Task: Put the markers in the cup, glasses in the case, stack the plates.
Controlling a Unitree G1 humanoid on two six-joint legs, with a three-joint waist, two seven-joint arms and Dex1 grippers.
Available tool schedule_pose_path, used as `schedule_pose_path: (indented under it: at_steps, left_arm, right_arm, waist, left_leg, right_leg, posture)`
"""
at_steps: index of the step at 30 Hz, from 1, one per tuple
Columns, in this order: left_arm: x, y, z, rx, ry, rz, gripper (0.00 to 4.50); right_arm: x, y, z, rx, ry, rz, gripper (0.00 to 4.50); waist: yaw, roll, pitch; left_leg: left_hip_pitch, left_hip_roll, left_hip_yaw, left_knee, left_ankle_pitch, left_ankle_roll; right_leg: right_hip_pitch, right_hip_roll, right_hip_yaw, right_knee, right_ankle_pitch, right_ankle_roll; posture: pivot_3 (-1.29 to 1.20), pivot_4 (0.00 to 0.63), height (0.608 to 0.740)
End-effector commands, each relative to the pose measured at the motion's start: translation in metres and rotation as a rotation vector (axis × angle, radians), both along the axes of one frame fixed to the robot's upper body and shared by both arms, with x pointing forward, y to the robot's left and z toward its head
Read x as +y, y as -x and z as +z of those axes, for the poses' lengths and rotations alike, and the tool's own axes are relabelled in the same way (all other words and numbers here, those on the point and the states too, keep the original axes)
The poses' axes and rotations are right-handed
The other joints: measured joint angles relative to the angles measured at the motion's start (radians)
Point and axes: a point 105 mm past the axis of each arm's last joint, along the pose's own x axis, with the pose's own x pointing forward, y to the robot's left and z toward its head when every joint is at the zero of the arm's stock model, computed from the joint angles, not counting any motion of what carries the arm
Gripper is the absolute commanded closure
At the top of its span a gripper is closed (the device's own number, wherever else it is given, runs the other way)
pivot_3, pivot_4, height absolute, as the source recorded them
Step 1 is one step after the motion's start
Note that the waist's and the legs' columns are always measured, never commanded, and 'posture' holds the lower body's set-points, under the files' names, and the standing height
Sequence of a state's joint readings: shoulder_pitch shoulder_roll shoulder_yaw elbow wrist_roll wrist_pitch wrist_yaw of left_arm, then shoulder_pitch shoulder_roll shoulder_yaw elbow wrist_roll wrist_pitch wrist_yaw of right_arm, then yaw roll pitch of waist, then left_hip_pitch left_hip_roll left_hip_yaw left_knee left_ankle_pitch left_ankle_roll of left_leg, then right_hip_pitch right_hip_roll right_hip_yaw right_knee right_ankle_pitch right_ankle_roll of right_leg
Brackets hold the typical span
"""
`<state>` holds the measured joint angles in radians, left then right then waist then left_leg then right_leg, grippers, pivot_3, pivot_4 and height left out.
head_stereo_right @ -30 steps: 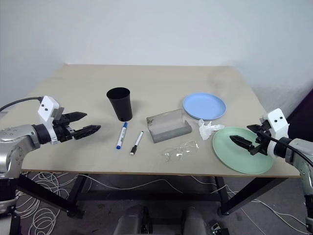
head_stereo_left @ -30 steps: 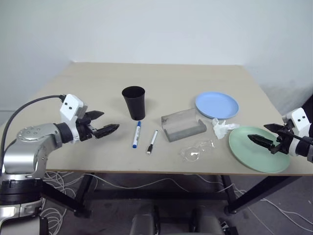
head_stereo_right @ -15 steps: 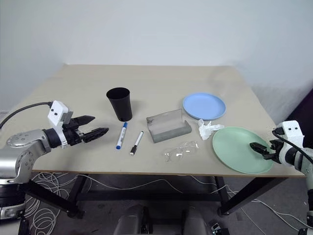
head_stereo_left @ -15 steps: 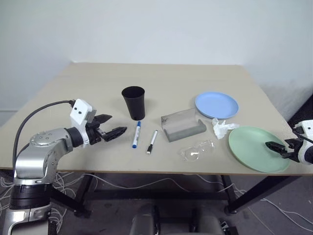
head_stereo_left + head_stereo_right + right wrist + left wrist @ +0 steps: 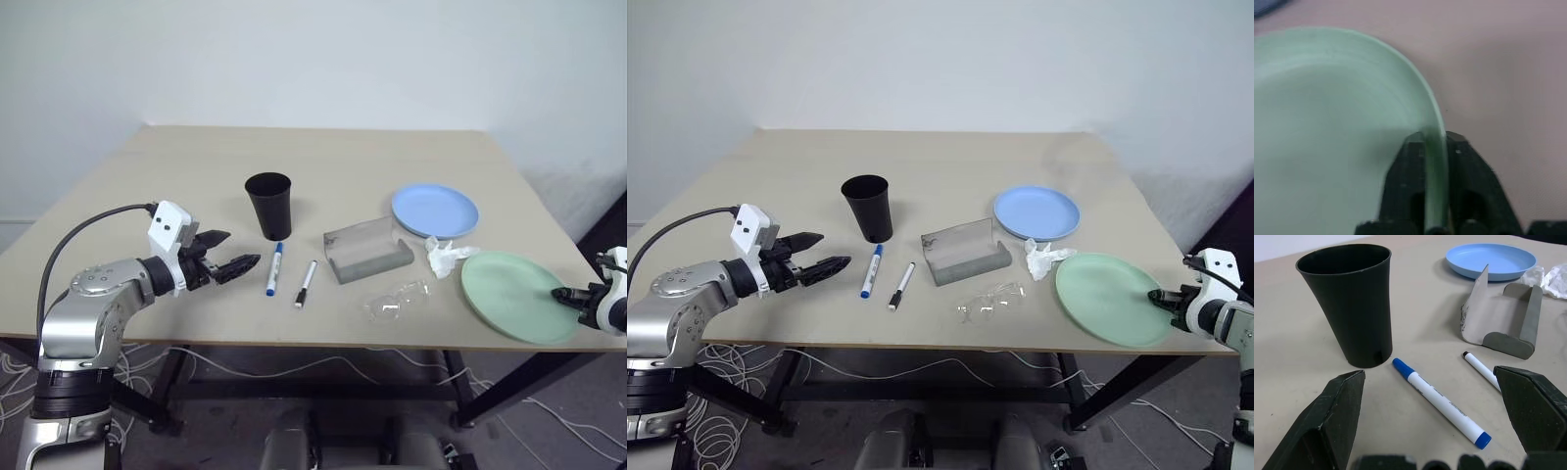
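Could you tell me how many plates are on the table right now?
2: a light blue plate behind the open grey case, and a mint green plate near the table's right edge, its rim pinched by the right pincer.

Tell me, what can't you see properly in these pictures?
- Inside of the black cup: dark, and its own wall hides the bottom in the head views.
- Far side of the grey case: its raised lid blocks it in the left wrist view.
- Green plate: cut off by the right wrist view's edges.
- Glasses: clear, shape hard to trace.
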<state>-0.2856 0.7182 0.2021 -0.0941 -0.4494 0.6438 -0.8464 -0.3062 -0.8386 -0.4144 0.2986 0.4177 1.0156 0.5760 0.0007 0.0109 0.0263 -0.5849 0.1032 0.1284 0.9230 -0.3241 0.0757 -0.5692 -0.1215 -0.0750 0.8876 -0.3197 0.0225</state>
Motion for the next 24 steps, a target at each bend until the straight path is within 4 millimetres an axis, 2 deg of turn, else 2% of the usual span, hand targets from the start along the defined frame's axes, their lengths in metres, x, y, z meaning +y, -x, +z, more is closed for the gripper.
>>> schedule_pose_path:
  at_steps: [1, 4, 9, 15, 21, 24]
  left_arm:
    - [-0.002, 0.0, 0.008, -0.043, -0.003, -0.007, 0.0]
    - [-0.002, -0.001, 0.008, -0.043, -0.003, -0.006, 0.0]
    - [-0.001, -0.001, 0.006, -0.042, -0.005, -0.002, 0.0]
    - [0.0, -0.003, 0.006, -0.046, -0.009, 0.002, 0.0]
    - [0.001, -0.006, 0.008, -0.059, -0.012, 0.01, 0.0]
    - [0.001, -0.007, 0.01, -0.066, -0.011, 0.015, 0.0]
  right_arm:
    - [0.003, -0.004, 0.009, -0.016, -0.035, -0.036, 4.47]
    - [0.004, -0.009, 0.018, -0.045, -0.083, -0.07, 4.47]
    - [0.012, -0.023, 0.05, -0.16, -0.224, -0.112, 4.47]
    - [0.016, -0.043, 0.083, -0.284, -0.298, -0.133, 4.47]
    - [0.035, -0.074, 0.095, -0.33, -0.301, -0.146, 4.47]
    - [0.049, -0.098, 0.096, -0.352, -0.3, -0.182, 4.47]
  waist:
    - [-0.002, -0.001, 0.0]
    - [-0.002, 0.001, -0.001]
    - [-0.002, 0.001, -0.001]
    - [-0.001, 0.002, -0.001]
    - [-0.002, 0.002, -0.001]
    - [-0.005, 0.002, -0.001]
  left_leg:
    - [0.0, 0.0, 0.0, 0.0, 0.0, 0.0]
    - [0.0, 0.0, 0.0, 0.0, 0.0, 0.0]
    - [0.0, -0.001, -0.002, 0.001, 0.0, 0.0]
    - [-0.001, -0.003, -0.001, 0.0, 0.0, 0.0]
    - [-0.002, -0.004, -0.001, -0.001, 0.0, 0.001]
    - [-0.002, -0.004, 0.0, -0.001, 0.0, 0.001]
  right_leg:
    - [0.0, 0.0, 0.0, 0.0, 0.0, 0.0]
    - [-0.001, 0.0, 0.0, 0.0, 0.0, 0.0]
    - [-0.006, 0.0, 0.0, 0.0, 0.001, -0.001]
    - [-0.008, 0.001, 0.003, 0.001, 0.002, -0.003]
    - [-0.009, 0.002, 0.003, 0.001, 0.002, -0.003]
    - [-0.01, 0.002, 0.004, 0.002, 0.002, -0.003]
  posture:
    - [0.0, 0.0, 0.639]
    - [0.0, 0.0, 0.639]
    - [0.0, 0.0, 0.639]
    - [0.0, 0.0, 0.639]
    - [0.0, 0.0, 0.639]
    - [0.0, 0.0, 0.639]
